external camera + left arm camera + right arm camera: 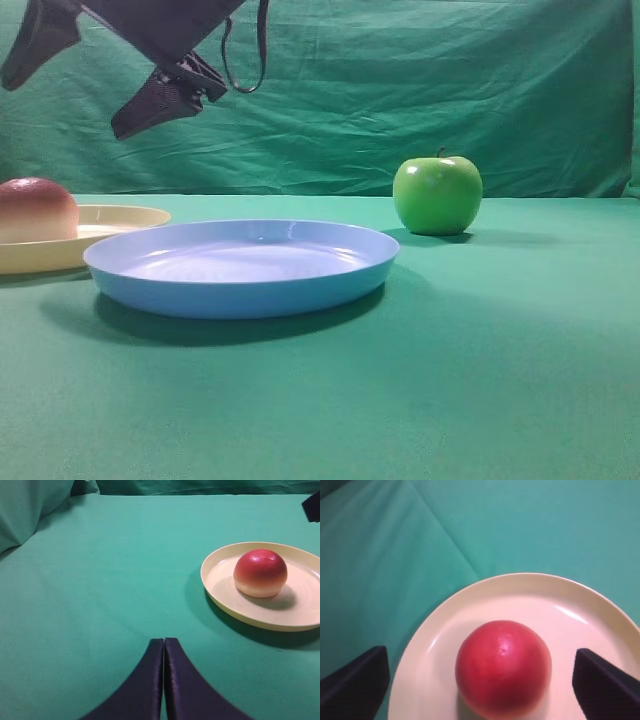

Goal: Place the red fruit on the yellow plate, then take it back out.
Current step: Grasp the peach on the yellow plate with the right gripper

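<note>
Right gripper (480,680) hangs spread wide and empty over the red fruit (503,666), resting near the centre of the yellow plate (600,625): smooth, rigid, probably slippery, so pinch its widest girth.

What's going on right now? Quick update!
Right gripper open above red fruit. Fruit sits on yellow plate. Left gripper shut, clear. Nothing in the way.

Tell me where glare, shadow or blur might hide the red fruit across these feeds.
Exterior high: red fruit cut by the left edge, soft; sharp glint on the green apple. Left wrist: small highlight on the fruit's top, its shadow falling on the yellow plate. Right wrist: fruit fills the centre, slightly soft, right gripper fingers dark at both edges.
</note>
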Robot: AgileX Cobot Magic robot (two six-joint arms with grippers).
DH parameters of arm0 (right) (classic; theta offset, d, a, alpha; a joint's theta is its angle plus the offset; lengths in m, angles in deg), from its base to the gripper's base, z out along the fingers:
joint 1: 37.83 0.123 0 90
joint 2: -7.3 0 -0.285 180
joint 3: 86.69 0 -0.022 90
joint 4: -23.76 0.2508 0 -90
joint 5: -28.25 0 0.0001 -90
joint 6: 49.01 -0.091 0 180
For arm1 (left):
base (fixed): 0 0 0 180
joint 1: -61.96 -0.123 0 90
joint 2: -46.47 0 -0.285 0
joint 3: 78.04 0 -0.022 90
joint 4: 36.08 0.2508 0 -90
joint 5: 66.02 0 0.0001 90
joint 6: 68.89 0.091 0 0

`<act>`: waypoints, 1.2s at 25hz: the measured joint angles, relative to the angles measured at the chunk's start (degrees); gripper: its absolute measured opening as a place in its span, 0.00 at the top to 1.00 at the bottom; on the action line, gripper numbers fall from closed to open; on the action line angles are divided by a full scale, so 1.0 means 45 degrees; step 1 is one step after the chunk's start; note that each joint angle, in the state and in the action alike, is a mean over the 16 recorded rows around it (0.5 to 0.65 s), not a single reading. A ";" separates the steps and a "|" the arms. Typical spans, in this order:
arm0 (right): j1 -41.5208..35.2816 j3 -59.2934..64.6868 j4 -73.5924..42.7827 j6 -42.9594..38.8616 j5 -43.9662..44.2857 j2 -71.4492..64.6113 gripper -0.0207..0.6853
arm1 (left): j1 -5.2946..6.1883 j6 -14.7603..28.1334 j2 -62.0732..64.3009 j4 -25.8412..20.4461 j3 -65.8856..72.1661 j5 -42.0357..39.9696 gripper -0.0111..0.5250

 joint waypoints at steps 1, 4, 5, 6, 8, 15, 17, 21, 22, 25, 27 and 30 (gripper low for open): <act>0.0078 0.0000 -0.0033 0.0016 -0.0256 -0.0100 0.02 | 0.0000 0.0000 0.0000 0.0000 0.0000 0.0000 0.98; 0.0259 0.0000 -0.0144 0.0083 -0.0961 -0.0419 0.02 | 0.0000 0.0000 0.0000 0.0000 0.0000 0.0000 0.98; 0.0308 0.0000 -0.0179 0.0112 -0.1183 -0.0529 0.02 | 0.0000 0.0000 0.0000 0.0000 0.0000 0.0000 0.98; 0.0355 0.0000 -0.0209 0.0142 -0.1400 -0.0642 0.02 | 0.0000 0.0000 0.0000 0.0000 0.0000 0.0000 0.98; 0.0443 0.0000 -0.0247 0.0209 -0.1825 -0.0863 0.02 | 0.0000 0.0000 0.0000 0.0000 0.0000 0.0000 0.98; 0.0694 0.0000 -0.0260 0.0586 -0.2883 -0.1435 0.09 | 0.0000 0.0000 0.0000 0.0000 0.0000 0.0000 0.98; 0.0742 0.0000 -0.0267 0.0699 -0.2996 -0.1536 0.16 | 0.0000 0.0000 0.0000 0.0000 0.0000 0.0000 0.98; 0.0816 -0.0005 -0.0332 0.0894 -0.3023 -0.1627 0.32 | 0.0000 0.0000 0.0000 0.0000 0.0000 0.0000 0.98; 0.0819 -0.0007 -0.0358 0.0938 -0.2977 -0.1618 0.36 | 0.0000 0.0000 0.0000 0.0000 0.0000 0.0000 0.98; 0.0779 -0.0011 -0.0486 0.1062 -0.2692 -0.1486 0.49 | 0.0000 0.0000 0.0000 0.0000 0.0000 0.0000 0.98; 0.0716 -0.0013 -0.0634 0.1087 -0.2387 -0.1301 0.57 | 0.0000 0.0000 0.0000 0.0000 0.0000 0.0000 0.98; 0.0571 -0.0017 -0.1103 0.0871 -0.1774 -0.0878 0.66 | 0.0000 0.0000 0.0000 0.0000 0.0000 0.0000 0.98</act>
